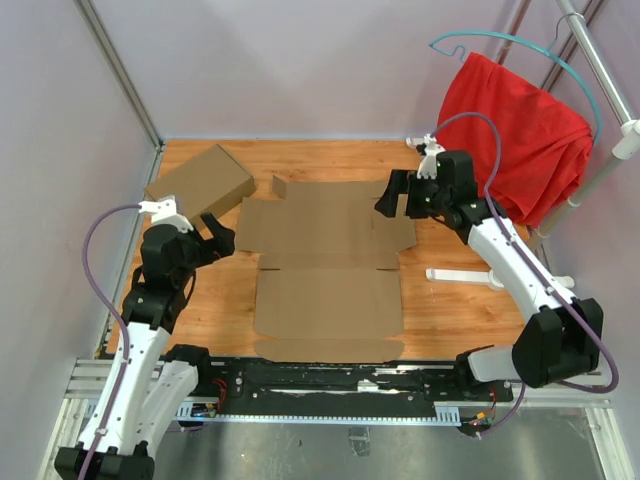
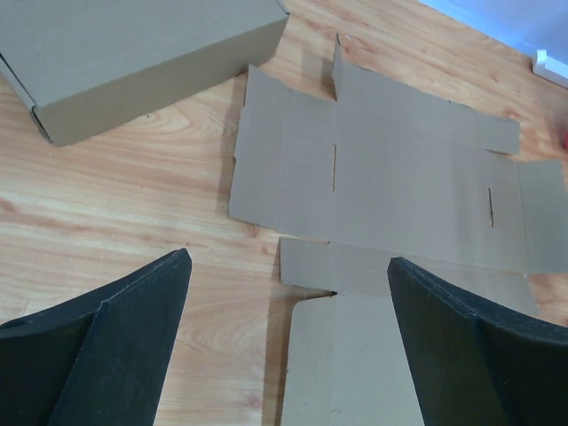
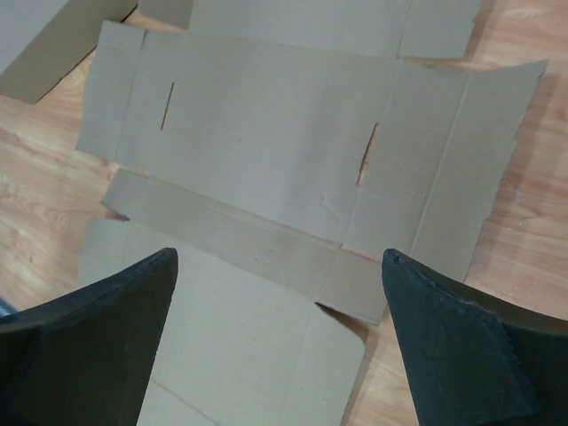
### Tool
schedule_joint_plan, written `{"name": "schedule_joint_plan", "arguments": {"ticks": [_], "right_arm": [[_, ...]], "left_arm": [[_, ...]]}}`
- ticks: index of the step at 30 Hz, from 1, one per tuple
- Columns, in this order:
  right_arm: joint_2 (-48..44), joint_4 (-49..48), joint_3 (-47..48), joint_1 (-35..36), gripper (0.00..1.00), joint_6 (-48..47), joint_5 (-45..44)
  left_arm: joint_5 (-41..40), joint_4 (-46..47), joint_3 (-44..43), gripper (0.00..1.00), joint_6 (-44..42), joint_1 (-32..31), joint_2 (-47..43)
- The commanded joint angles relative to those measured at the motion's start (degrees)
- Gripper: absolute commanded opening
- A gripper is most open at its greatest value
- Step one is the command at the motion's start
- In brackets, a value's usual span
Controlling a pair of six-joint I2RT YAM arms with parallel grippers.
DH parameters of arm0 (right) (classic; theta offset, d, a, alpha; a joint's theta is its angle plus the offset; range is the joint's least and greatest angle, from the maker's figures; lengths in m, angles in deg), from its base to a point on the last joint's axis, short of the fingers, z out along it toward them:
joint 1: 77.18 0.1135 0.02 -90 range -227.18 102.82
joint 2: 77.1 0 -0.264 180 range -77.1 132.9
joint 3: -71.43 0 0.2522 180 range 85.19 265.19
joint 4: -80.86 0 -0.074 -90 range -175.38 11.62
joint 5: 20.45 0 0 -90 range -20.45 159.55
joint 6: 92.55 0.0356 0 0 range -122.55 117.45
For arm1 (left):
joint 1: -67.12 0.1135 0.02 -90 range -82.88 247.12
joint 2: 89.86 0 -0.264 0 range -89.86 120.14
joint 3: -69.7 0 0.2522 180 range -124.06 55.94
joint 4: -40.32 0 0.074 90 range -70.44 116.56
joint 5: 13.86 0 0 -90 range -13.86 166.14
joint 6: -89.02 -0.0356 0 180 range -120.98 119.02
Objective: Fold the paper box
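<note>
My left end effector [image 1: 220,238] and right end effector [image 1: 393,196] hover spread wide (pinching nothing); the box [image 1: 330,295] lies flat between and below them, on the desk [image 1: 432,315].

On the orange-brown wood-grain table top [image 1: 215,300], spread flat across the middle: a plain brown die-cut cardboard sheet [image 1: 325,270] with creases, side flaps and two narrow slots. Lies open and unfolded, with one small flap at the far left corner tilted up. Just beyond that corner, a little apart from the sheet: a closed shallow brown cardboard box [image 1: 200,182], set askew. Right of the sheet, near but not touching: a slim white plastic bar [image 1: 462,275].
</note>
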Motion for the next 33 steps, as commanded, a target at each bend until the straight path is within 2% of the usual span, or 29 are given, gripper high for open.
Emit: {"name": "schedule_joint_plan", "arguments": {"ticks": [1,7,10,17,24,26,30,33], "right_arm": [[3.9,2.49,6.51,0.57,0.99,-1.84,-3.92],[14.45,6.47,18.62,0.72,0.99,-3.4,-7.57],[21.82,10.34,27.2,0.7,0.98,-5.33,-9.26],[40.0,17.08,46.49,-1.49,0.98,-6.63,-11.22],[55.64,20.85,61.09,-4.74,0.99,-6.78,-8.76],[58.64,21.78,63.96,-4.98,0.99,-7.06,-8.56],[62.26,21.52,65.39,-4.98,0.99,-5.37,-8.94],[63.36,20.13,64.33,-4.97,0.97,-3.92,-7.35]], "left_arm": [[-0.53,1.48,2.04,0.99,-1.97,-0.25,-3.89],[-0.09,2.9,2.73,0.99,-1.98,-0.22,-5.48],[3.68,3.36,1.54,0.99,-1.67,-0.23,-3.61],[12.49,10.23,-2.15,0.99,8.09,-0.3,7.15],[14.48,18.96,-3.38,0.99,9.07,-0.55,20.7],[12.26,21.36,-3.74,0.99,8.53,-1.85,25.33],[2.9,22.24,-5.98,0.99,6.55,-6.42,33.74],[1.13,23.58,-7.65,0.99,5.12,-7.82,39.11]]}}
